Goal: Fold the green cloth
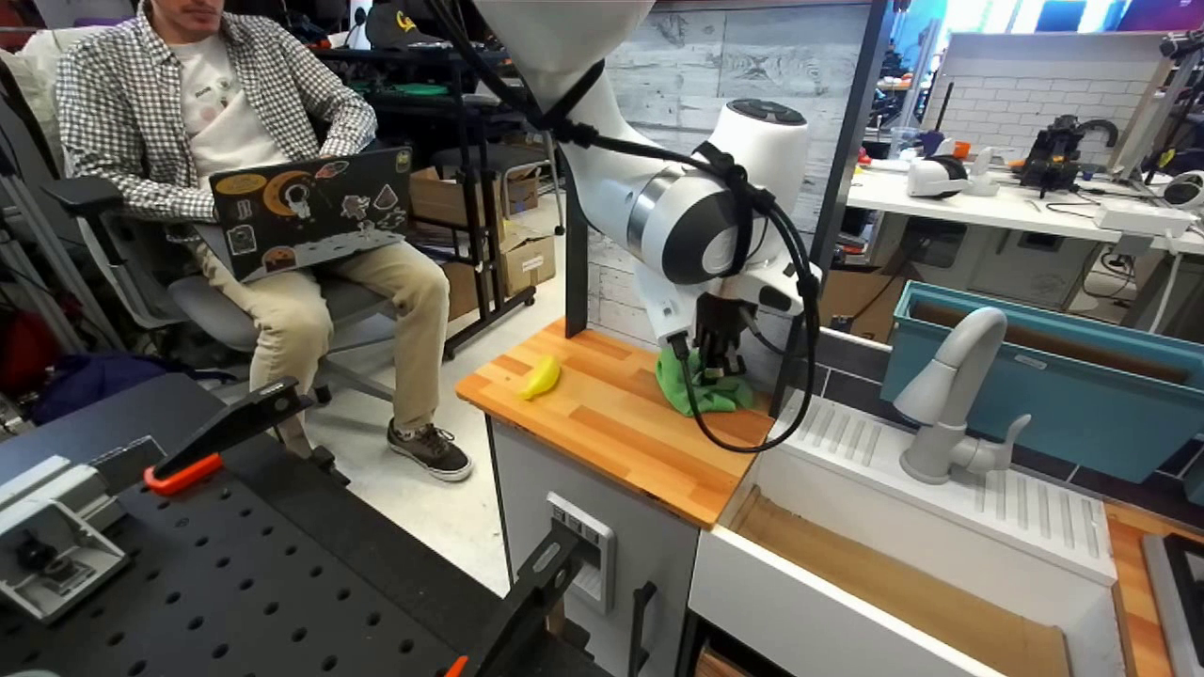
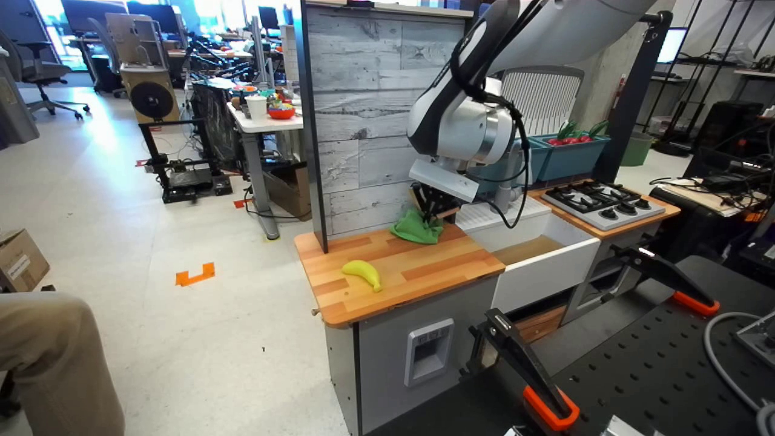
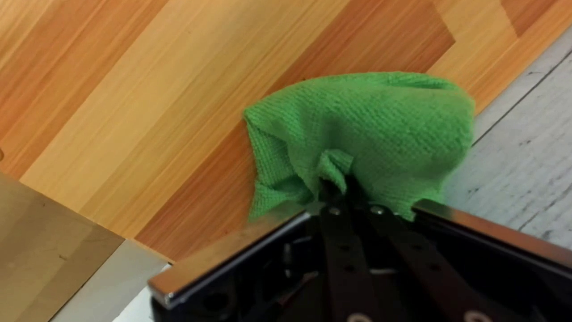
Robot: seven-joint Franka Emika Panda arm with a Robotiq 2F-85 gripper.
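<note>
1. Black end effector (image 3: 342, 187) is pinching the green cloth (image 3: 393, 125) in the wrist view, its fingertips squeezing a small fold that is poking out between them.
2. Visible in an exterior view, a person (image 1: 249, 141) is sitting with a laptop (image 1: 315, 212) resting on the lap.
3. The white robot arm (image 1: 616, 188) is hanging over the table (image 2: 424, 275), with black cables (image 1: 743, 193) running along it in both exterior views.
4. A wall of grey boards (image 2: 357, 109) is standing along one edge of the table.
5. A white sink (image 1: 809, 611) is sitting just beside the table.
6. The cloth is lying rumpled on the table, just beside the wall and near the sink end; the fingers are hiding part of it.
7. A yellow banana (image 2: 363, 274) is lying on the table, well apart from the cloth.
</note>
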